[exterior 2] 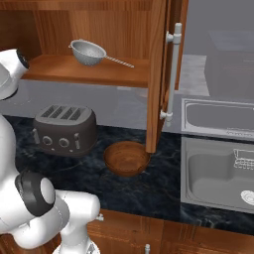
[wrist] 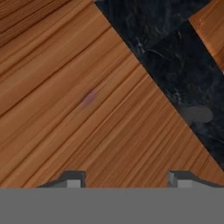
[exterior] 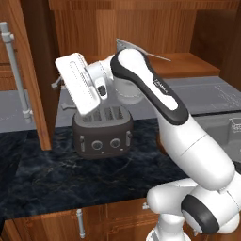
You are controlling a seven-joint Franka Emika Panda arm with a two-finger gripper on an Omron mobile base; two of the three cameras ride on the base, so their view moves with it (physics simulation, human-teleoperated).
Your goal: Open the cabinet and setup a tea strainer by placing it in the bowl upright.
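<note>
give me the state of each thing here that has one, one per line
cabinet: both doors swung open, shelf exposed
tea strainer: lying on the cabinet shelf, handle pointing right, not held
bowl: upright on the counter beside the toaster, empty
toaster: on the counter, slots empty
gripper: fingers apart, nothing between them, facing wood
sink: no water running

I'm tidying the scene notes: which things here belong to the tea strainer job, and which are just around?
Job:
cabinet, doors open
tea strainer, on its shelf
bowl, on the counter

Just around:
toaster
sink
</note>
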